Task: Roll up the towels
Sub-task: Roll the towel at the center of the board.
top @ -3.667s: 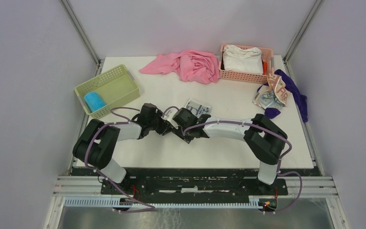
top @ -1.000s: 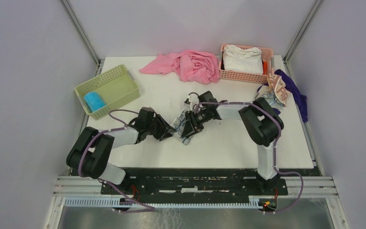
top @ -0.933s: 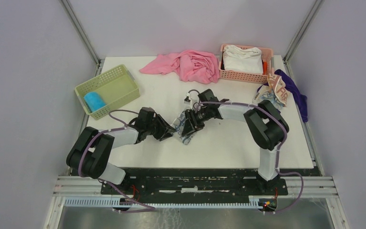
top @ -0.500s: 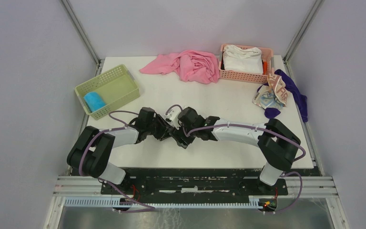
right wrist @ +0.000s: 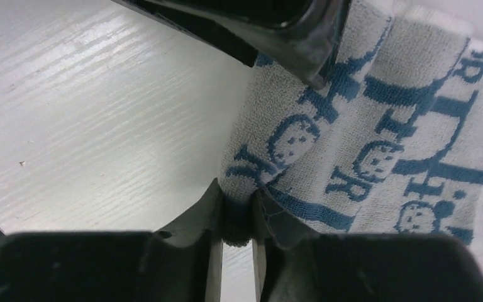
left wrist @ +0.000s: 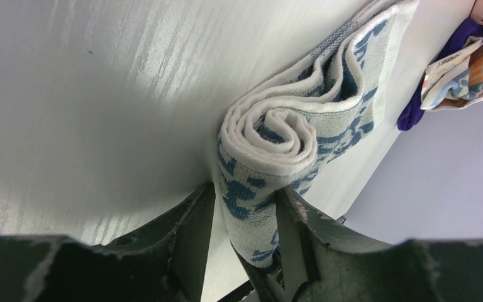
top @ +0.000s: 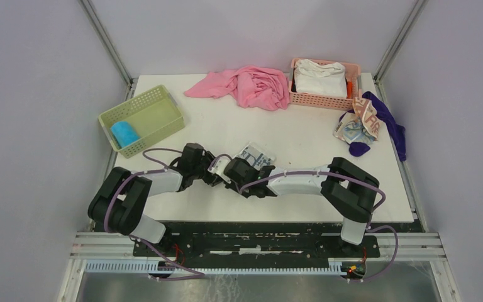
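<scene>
The left gripper clamps the rolled end of the printed towel, the spiral of white terry sitting between its two fingers. The right gripper is pinched narrow on a fold at the towel's edge. The print is blocky blue lettering with little round faces – a T, an H and a Y stand out, but no whole word reads.

The towel lies mid-table, near the front edge. A second ago the right arm reached farther back over the cloth; now it is drawn in beside the left one – and the flat tail shows beyond both.

A blue towel sits rolled in the green basket. The cream towel lies crumpled on a purple cloth, its orange letters unreadable.
</scene>
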Motion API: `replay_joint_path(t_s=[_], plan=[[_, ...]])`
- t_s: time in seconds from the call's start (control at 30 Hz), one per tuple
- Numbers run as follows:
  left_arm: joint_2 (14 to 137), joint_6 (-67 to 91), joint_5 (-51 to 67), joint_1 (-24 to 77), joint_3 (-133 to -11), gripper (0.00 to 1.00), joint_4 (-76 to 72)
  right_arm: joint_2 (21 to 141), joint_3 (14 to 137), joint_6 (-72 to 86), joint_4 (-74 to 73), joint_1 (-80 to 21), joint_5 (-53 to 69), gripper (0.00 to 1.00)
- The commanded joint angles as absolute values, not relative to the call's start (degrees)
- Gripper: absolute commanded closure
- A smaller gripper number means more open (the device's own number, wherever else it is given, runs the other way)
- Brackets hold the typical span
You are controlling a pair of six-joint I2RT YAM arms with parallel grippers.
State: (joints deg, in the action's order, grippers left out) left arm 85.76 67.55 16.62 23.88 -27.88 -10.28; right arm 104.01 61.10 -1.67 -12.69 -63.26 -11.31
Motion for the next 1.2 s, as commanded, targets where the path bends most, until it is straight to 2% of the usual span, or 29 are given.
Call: replay_joint_path(t_s=[0.0,0.1,0.27,0.53,0.67,0.9,1.0,1.17], plan=[[85.37,69.01,10.82,24.04,-23.4,0.48,-3.26,102.82,61.17,-1.17,-10.37,-62.59,-8.6,0.82],[81.4,69.63,9.59,23.71,-21.71,0.38,-2.76,100.89,60.3,0.91,-10.28,-58.58,2.08,0.91],[74.34,69.48,9.04,23.29,-20.79,0.23,-3.31,100.08,57.14,7.07,-6.12,-49.11,23.88,0.99],[69.37,70.26,11.45,23.12,-19.35,0.18,-10.94,108.65,49.96,27.21,16.58,-37.2,54.45,1.0],[72.73,70.58,14.48,23.16,-19.76,0.18,-16.24,114.06,46.25,43.25,35.38,-32.91,60.45,0.99],[80.77,70.41,17.54,23.02,-23.17,0.19,-21.63,123.4,46.32,59.92,52.75,-28.83,65.93,0.99],[83.66,69.82,17.94,22.65,-24.78,0.19,-22.84,125.19,46.5,63.73,56.06,-28.08,67.29,0.99],[89.82,68.66,19.12,21.05,-28.01,0.22,-24.41,125.4,47.58,62.27,52.35,-27.81,68.81,0.99]])
